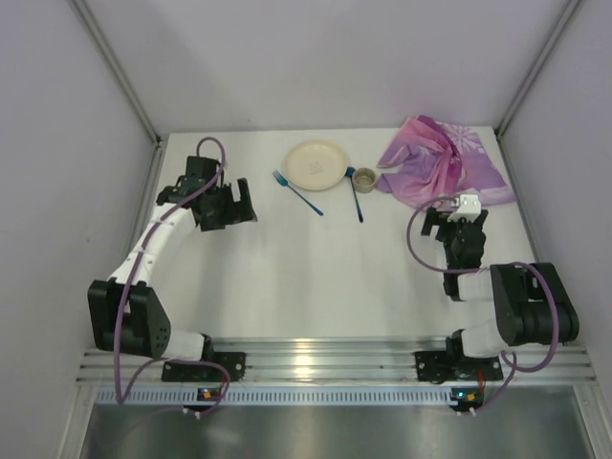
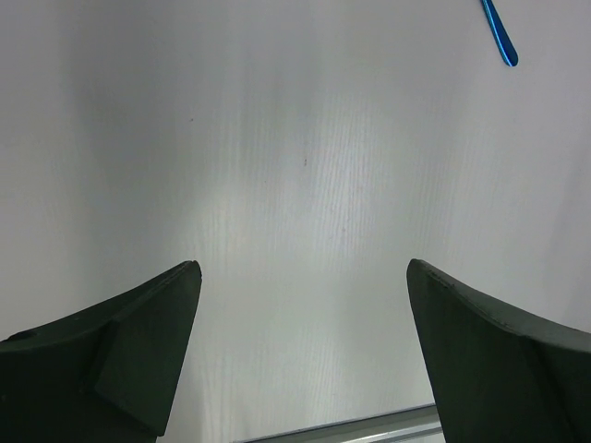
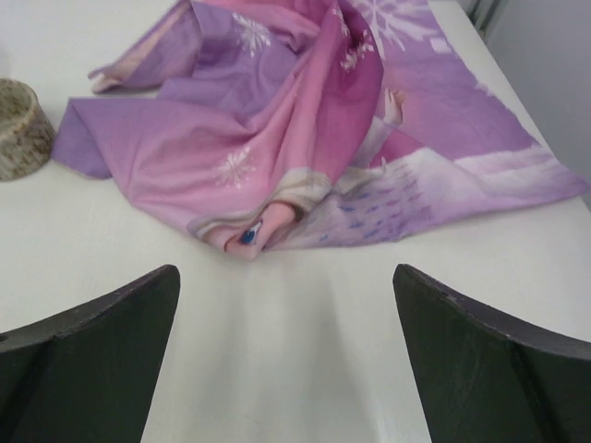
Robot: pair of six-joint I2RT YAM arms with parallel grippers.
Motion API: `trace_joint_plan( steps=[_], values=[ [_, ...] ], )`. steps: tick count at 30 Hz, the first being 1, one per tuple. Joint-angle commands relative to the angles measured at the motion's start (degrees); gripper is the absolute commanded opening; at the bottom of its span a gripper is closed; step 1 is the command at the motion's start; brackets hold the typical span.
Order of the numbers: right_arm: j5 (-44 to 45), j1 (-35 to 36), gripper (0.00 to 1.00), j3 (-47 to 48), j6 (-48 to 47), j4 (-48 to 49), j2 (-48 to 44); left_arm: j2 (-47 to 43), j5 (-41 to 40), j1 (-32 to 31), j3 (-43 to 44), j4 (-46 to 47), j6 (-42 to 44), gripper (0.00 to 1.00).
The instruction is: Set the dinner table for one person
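Gaping wide, both pairs of jaws hang above the dinner table (image 1: 335, 268)

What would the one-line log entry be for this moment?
left gripper open, empty | right gripper open, facing cloth | plate, fork, cup on dinner table
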Motion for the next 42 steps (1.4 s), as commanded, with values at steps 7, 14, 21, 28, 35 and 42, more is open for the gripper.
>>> trace_joint_plan(
  steps=[7,14,21,28,35,42],
  values=[
    [28.3,3.3,1.00,26.9,19.6,-42.2,-7.6,-5.4,-0.7,-0.3,-6.5,3.0,-2.5,0.98],
    [9.0,-4.6,1.00,68.5,28.2,-84.3,18.3,-2.3,0.1,-0.8,-4.5,4.4,-3.3,0.98],
    [-2.2,-7.5,1.00,81.1,34.8,-94.7,31.6,-3.6,-0.6,-1.3,-4.8,4.6,-5.0,0.98],
    [-4.9,-6.9,0.91,88.3,36.2,-99.9,40.1,-6.1,-2.2,-1.4,-7.7,4.2,-5.8,0.99],
    [1.0,-4.9,0.33,91.3,32.2,-109.0,43.5,-6.1,-1.8,-1.4,-8.7,4.8,-6.2,0.98],
    [8.1,-4.9,0.00,82.1,28.1,-112.4,35.9,-4.6,-0.7,-2.2,-8.8,6.6,-6.2,0.98]
  ],
)
